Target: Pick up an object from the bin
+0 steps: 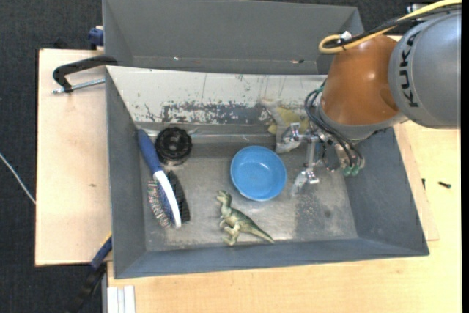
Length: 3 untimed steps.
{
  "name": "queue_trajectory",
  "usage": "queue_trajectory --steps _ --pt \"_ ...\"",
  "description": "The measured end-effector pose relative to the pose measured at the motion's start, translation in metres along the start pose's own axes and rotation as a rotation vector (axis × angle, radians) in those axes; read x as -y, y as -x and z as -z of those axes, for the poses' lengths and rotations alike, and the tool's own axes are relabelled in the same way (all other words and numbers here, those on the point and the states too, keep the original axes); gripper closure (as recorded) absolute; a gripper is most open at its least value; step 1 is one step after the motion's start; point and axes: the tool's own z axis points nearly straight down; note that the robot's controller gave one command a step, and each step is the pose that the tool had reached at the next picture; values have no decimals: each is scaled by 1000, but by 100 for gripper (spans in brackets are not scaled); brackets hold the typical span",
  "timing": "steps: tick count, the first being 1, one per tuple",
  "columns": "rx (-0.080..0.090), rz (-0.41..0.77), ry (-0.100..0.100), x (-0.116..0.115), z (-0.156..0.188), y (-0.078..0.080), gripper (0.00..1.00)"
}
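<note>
Several small things lie on the floor of the grey bin (124, 157) as the gripper (308, 166) of the arm (432, 70) hangs low at the right, just beside the right rim of a round blue bowl (258, 172); the bowl, near the middle of the floor, is the likeliest thing for the pick, we judge. To take it well, we would have the gripper close across the rim's thin wall rather than span the whole bowl, come straight down, and lift plumb so that the bowl does not swing into the green toy dinosaur (238, 220) lying just in front of it; a blue-handled brush (163, 183) and a black round cap-like thing (174, 144) rest well apart at the left and should need no care. Whether the gripper is released or clenched we cannot tell, its tip being too cluttered to read; we see nothing clasped in it, and we cannot say whether it touches the bowl or the floor.
</note>
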Motion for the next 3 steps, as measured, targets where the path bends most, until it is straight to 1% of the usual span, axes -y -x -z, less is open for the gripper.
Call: queue_trajectory --steps 1,2,3 --pt "6 303 -2 -66 -3 9 0" --pt "7 300 -5 -63 -3 9 100" --pt "20 350 -8 -71 141 10 100"
